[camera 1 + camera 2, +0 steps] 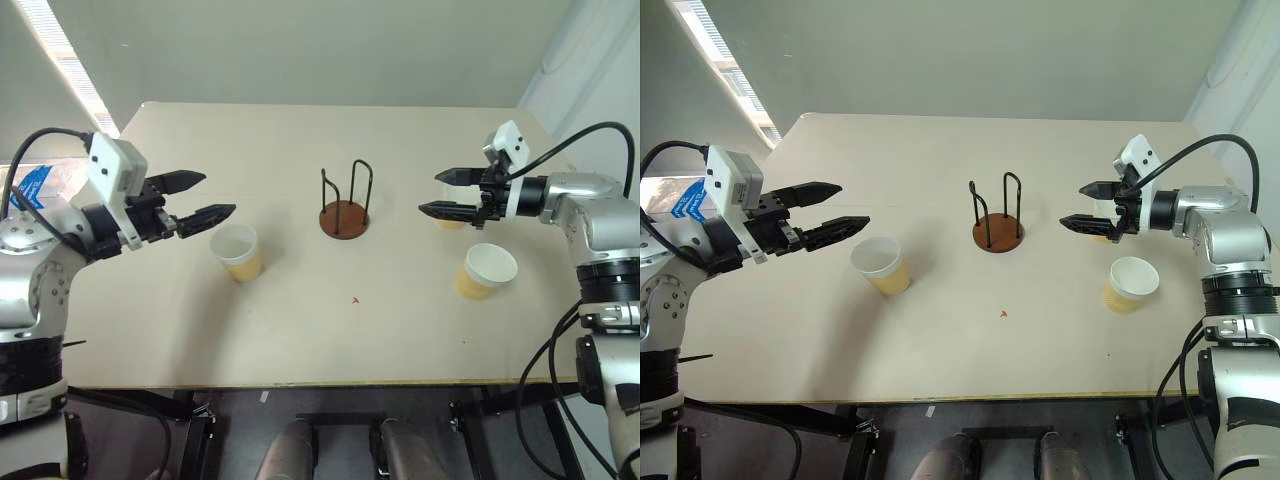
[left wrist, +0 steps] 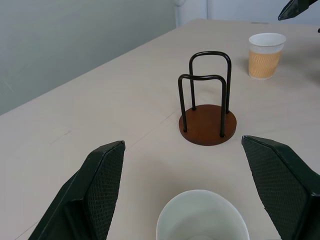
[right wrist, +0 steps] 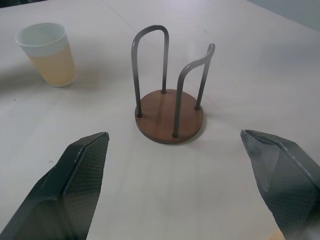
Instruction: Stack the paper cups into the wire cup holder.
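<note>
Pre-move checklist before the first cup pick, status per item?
1. Wire cup holder empty and upright on the table: ok.
2. Left gripper open, nothing held: ok.
3. Right gripper open, nothing held: ok.
4. Left paper cup upright, mouth up, just below the left gripper: ok.
5. Right front paper cup upright, standing free: ok.
6. Third paper cup mostly hidden behind the right gripper; whether it stands upright: cannot tell.
</note>
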